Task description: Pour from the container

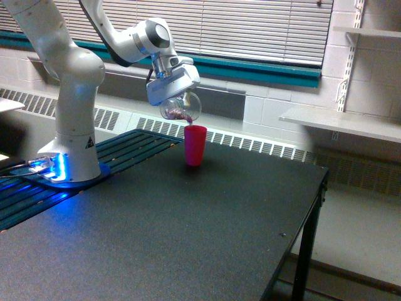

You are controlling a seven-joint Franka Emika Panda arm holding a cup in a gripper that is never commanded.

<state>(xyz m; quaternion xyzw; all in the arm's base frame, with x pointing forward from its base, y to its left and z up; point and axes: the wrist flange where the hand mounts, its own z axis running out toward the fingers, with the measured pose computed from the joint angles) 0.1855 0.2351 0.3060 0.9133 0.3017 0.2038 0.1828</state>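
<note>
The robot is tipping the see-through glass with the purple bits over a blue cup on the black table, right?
Not quite: the cup is bright pink, not blue. The exterior view shows the gripper tipping the clear glass with its pinkish-purple pieces just above the pink cup, which stands upright on the black table.

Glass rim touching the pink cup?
Cannot tell. In the exterior view the glass, tilted in the gripper, sits just above the pink cup; pieces blur any gap at the rim.

Clear glass (180, 108) with pinkish-purple bits inside; bright pink cup (195, 145); matte black table (188, 232); white arm (75, 94), blue glow at base; teal sill (263, 70); white slatted blinds (250, 25).
</note>
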